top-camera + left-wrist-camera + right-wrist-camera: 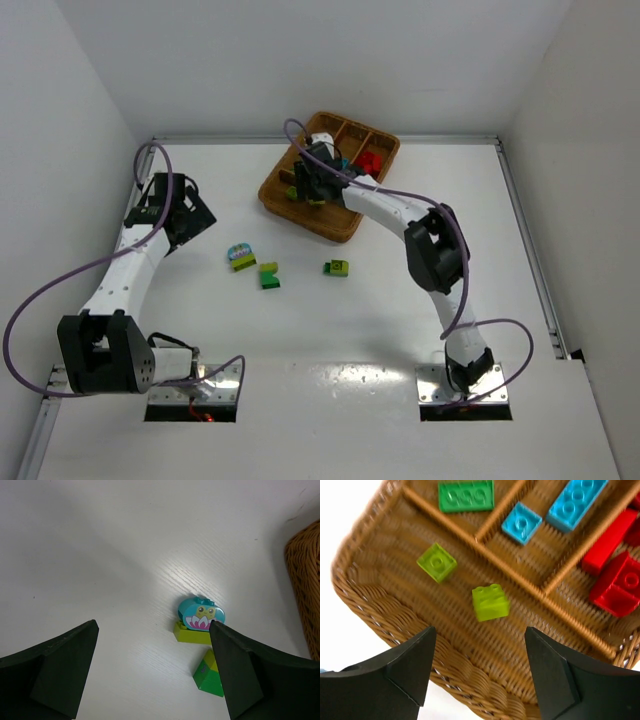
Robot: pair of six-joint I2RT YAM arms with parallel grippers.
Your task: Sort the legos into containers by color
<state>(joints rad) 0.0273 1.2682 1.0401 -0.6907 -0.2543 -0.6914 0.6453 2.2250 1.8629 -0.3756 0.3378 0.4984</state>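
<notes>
**Sorting the last loose bricks: a lime brick just released in the tray**

At the left of the overhead view the left gripper (192, 214) is hovering above the white table (150, 300). Its jaws are standing wide with nothing gripped between them, and in its wrist view the turquoise stack and a green-and-lime piece are showing between the fingers, close to the right one.

Just right of it, three loose pieces are lying in a rough row:
- a turquoise rounded brick (201, 614) printed with a flower, sitting on a lime base brick (191, 635);
- a green-and-lime piece (210, 675) just beside that stack;
- a lone green-and-lime brick (336, 267) lying apart, further right.

Further right and higher in the frame, the wicker tray (285, 195) is holding the sorted bricks. The right gripper (480, 630) is hanging over the tray's large near compartment, jaws wide and empty, above two lime bricks (490, 602). In that wrist view a long green brick (466, 496) is lying in the compartment at the top, light blue bricks (576, 497) in the next, and red bricks (620, 585) at the right edge.

The left arm is waiting, standing still near the turquoise stack. In its wrist view that stack is sitting almost against the right finger, so for a later pick the wrist should be shifting rightward until the stack is centred before descending. The fingers should be closing low, on the lime base. They should be staying clear of the green-and-lime neighbour, which could be nudged or pinched along. Because the stack is two colours, it will probably need pulling apart before either half goes into a compartment.
</notes>
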